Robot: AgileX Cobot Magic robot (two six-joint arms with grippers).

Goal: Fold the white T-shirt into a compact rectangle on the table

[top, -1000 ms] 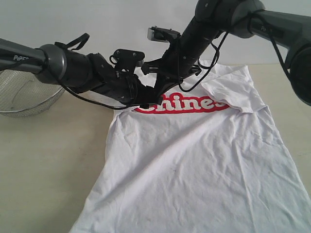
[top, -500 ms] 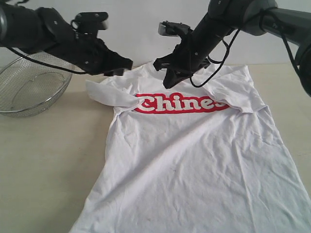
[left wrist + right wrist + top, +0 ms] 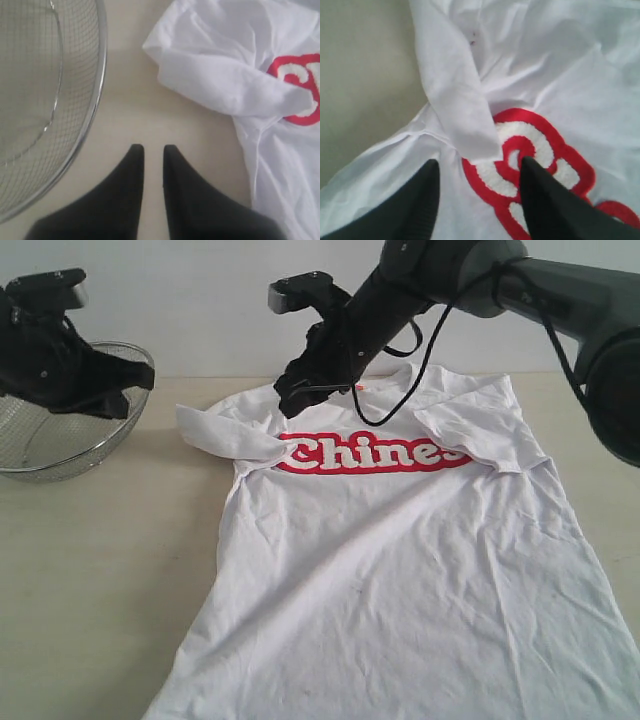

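Observation:
The white T-shirt (image 3: 400,570) lies front up on the table (image 3: 100,570), with its red "Chines" lettering (image 3: 375,453) showing. Both sleeves are folded inward: one (image 3: 225,435) on the left, one (image 3: 475,435) on the right. My right gripper (image 3: 292,405) hangs open just above the shirt's left shoulder. In its wrist view (image 3: 480,161) the fingers straddle the first red letter (image 3: 530,150) beside the folded sleeve (image 3: 455,100), holding nothing. My left gripper (image 3: 135,390) is off the shirt near the basket. Its fingers (image 3: 150,147) stand a narrow gap apart over bare table, empty.
A wire-mesh metal basket (image 3: 60,455) sits at the far left, and its rim (image 3: 97,100) runs close beside my left gripper. Bare tabletop lies between the basket and the shirt's folded sleeve (image 3: 220,85). The shirt's hem runs off the front of the exterior view.
My left gripper let go of the left sleeve, drew back left to the basket and narrowed its jaws. My right gripper opened and moved left over the shirt's left shoulder.

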